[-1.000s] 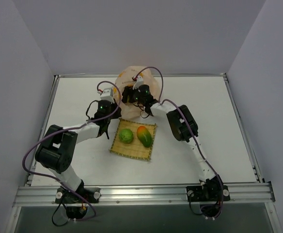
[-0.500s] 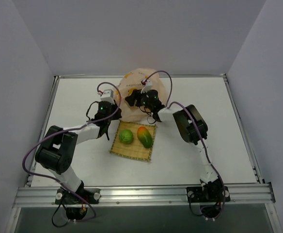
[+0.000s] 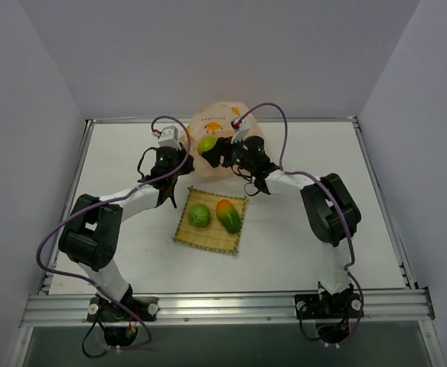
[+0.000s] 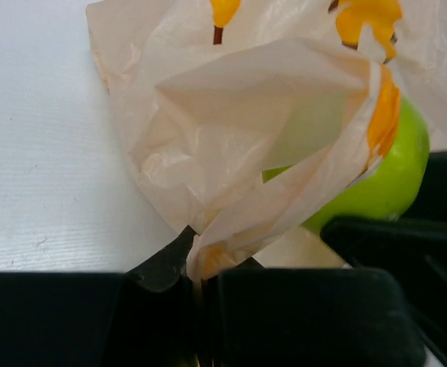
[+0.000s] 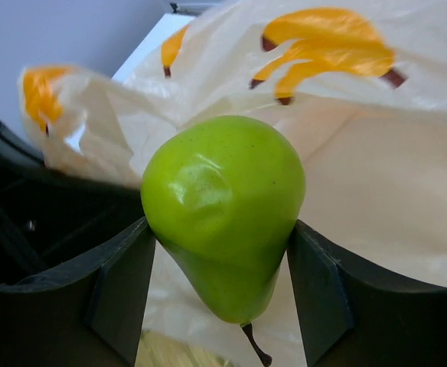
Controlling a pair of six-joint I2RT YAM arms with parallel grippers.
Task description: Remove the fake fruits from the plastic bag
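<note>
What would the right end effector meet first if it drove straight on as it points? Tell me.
Most likely the plastic bag: the right end effector, closed on the pear, faces its film behind the fruit. The left end effector, pinching the bag, sits just aside; depth is unclear.

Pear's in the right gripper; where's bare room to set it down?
The woven mat has a bare strip along its near edge, in front of the round green fruit and mango. Bare table lies between mat and right arm. Crowded: around the plastic bag, behind the mat.
</note>
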